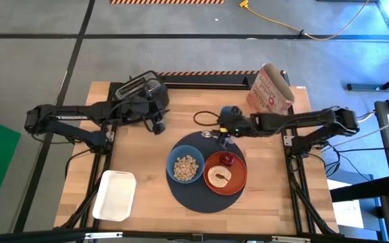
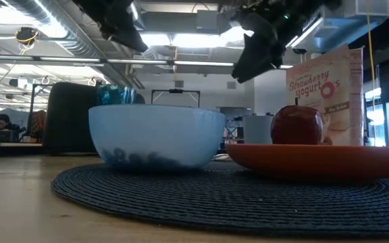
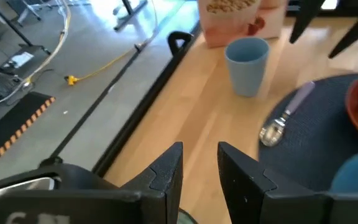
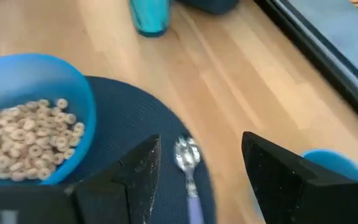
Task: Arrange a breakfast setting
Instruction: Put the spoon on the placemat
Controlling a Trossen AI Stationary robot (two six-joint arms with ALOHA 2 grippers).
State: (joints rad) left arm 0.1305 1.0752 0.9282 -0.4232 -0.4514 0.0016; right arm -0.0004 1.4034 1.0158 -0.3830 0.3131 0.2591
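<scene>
Jaws: left gripper [image 3: 199,168] narrowly parted, empty, beside toaster [image 1: 140,90]; right gripper [image 4: 194,165] spread over spoon [image 4: 188,165] | Mat [image 1: 181,192]: bowl [image 1: 185,168] left, plate [image 1: 225,174] right, spoon at far edge | Risk: fingers could nudge spoon, or brush glass [image 3: 247,65] nearby.

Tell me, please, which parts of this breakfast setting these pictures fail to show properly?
- Toasted bread: hidden in the low view behind the orange plate rim.
- Cereal in the blue bowl: hidden in the low view by the bowl's wall.
- Spoon: handle end cut off by the right wrist view's edge, blurred.
- Teal glass: contents not visible.
</scene>
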